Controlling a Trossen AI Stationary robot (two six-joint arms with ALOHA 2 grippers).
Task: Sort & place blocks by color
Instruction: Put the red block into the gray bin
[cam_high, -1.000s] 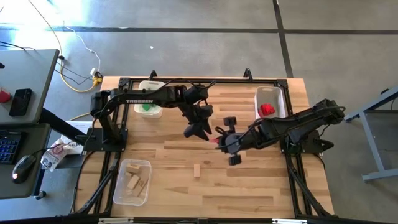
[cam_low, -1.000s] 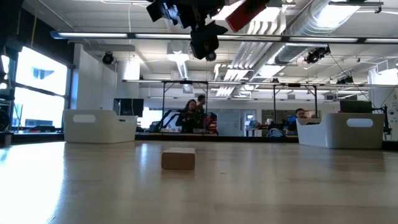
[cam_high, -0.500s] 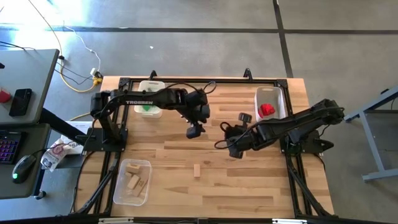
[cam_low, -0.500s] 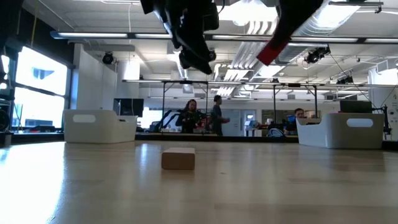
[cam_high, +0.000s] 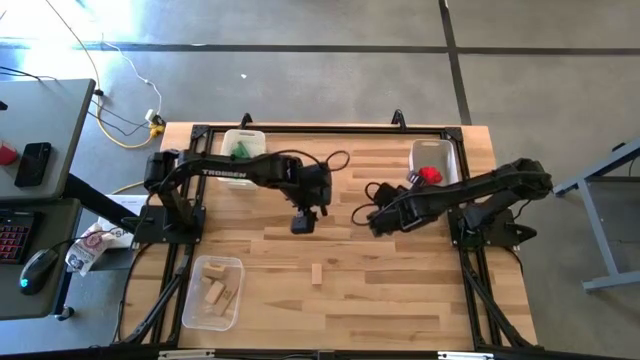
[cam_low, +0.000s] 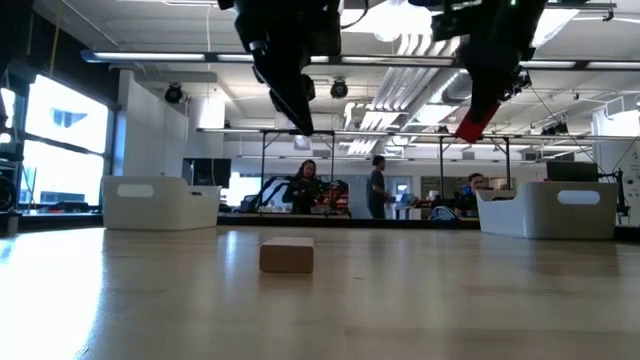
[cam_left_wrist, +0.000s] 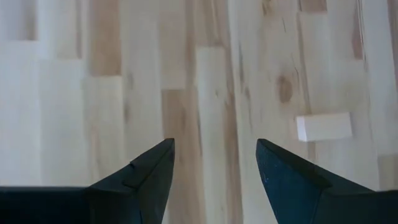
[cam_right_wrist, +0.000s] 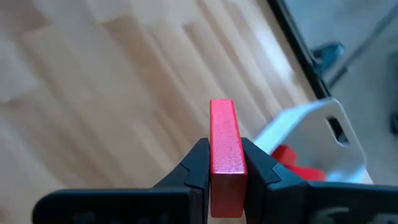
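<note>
My right gripper (cam_right_wrist: 225, 171) is shut on a red bar block (cam_right_wrist: 224, 140), high over the table's middle right (cam_high: 378, 220); the low view shows the red block (cam_low: 472, 124) well above the table. The left gripper (cam_left_wrist: 214, 168) hangs open over bare table near the middle (cam_high: 303, 222) and holds nothing. A plain wood block (cam_high: 316, 273) lies flat on the table nearer the front edge, also seen as the wood block (cam_left_wrist: 323, 126) ahead of the left fingers. My right gripper pinches the red bar's two long side faces (cam_right_wrist: 214, 163) between its two fingers, which lie along the bar. The far end (cam_right_wrist: 222, 109) sticks out past the fingertips. The fingers slant down, and the bar hangs tilted, lifted clear of the table.
A white bin (cam_high: 448, 160) holding red blocks stands at the far right, also visible as the bin (cam_right_wrist: 311, 134) ahead of the right fingers. A bin (cam_high: 240, 152) with green blocks is at the far left. A clear bin (cam_high: 212, 292) with plain wood blocks sits near left.
My right gripper has carried the red block toward the table's right edge and downward, rolling its wrist so that the bar now slants down. The left gripper has tipped to point more steeply down, sinking a little and shifting slightly left. The wood block has not moved.
</note>
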